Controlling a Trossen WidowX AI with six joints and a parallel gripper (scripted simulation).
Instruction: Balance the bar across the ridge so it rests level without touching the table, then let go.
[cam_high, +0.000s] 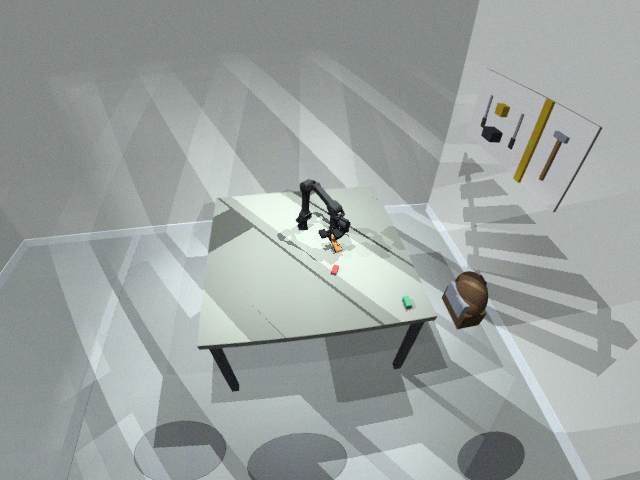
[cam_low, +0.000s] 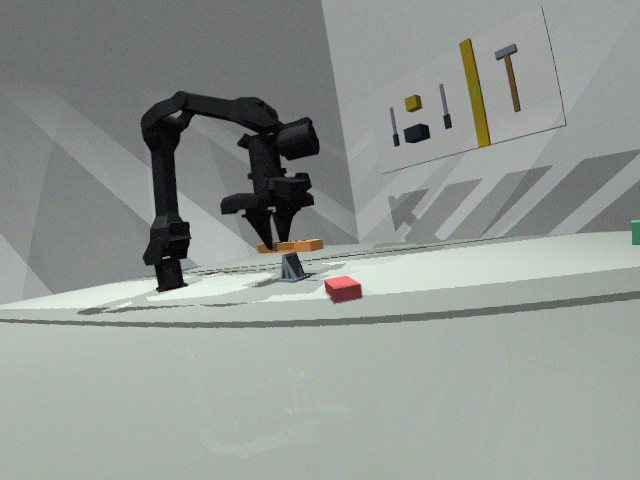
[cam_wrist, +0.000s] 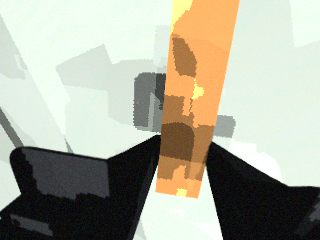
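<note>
The orange bar (cam_high: 337, 246) (cam_low: 309, 245) (cam_wrist: 205, 55) is held near one end by my gripper (cam_high: 332, 236) (cam_low: 277, 244) (cam_wrist: 183, 143), which is shut on it. In the exterior view the bar looks roughly level and off the table. The blue-grey ridge (cam_low: 293, 267) (cam_wrist: 142, 102) stands on the table, its top just below the bar's underside in the exterior view. Whether bar and ridge touch, I cannot tell. In the wrist view the ridge shows beside the bar's left edge, partly hidden under the bar, just beyond my fingertips.
A red block (cam_high: 334, 269) (cam_low: 343, 288) lies on the table (cam_high: 258, 289) (cam_low: 155, 387) near the ridge, on the side toward the exterior camera. A green block (cam_high: 407, 302) (cam_low: 635, 232) is farther off, near a table corner.
</note>
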